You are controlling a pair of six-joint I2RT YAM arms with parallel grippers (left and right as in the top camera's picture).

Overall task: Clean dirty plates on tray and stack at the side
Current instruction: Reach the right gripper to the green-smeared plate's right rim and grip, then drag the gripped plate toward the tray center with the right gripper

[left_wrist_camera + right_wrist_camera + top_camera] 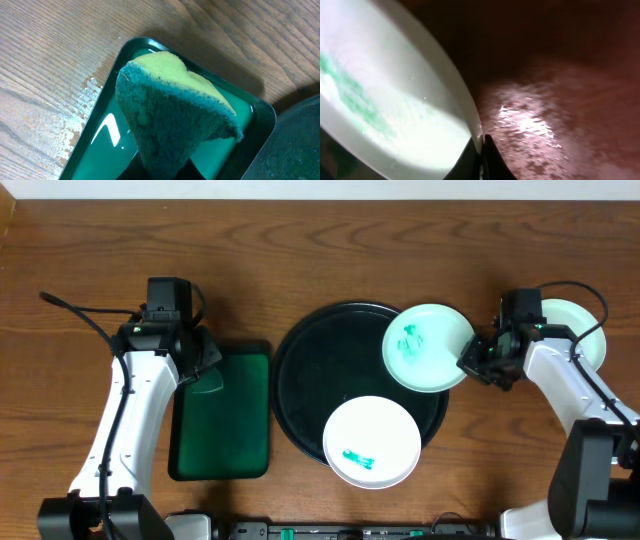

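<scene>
Well, from above, the side plate [570, 315] sits on the desk [300, 240] at the right, looking clean. Two smeared ones are left: the near plate [371, 442] and the far plate [428, 347], both at the edge of the black tray [310, 370]. The left gripper [205, 368] hangs over the green tray [220, 445]. Left wrist: it clamps a sponge [170, 115]. Right wrist: the right gripper [481, 150] pinches the far plate's rim.

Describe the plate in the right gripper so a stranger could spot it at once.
Start at the round black tray in the middle of the table. On its far right rim, overhanging the edge, is a pale-mint plate pinched at its right edge by the right gripper. Unlike the white plate at the tray's near edge, it is mint-tinted, smeared near its centre, and gripped.
</scene>
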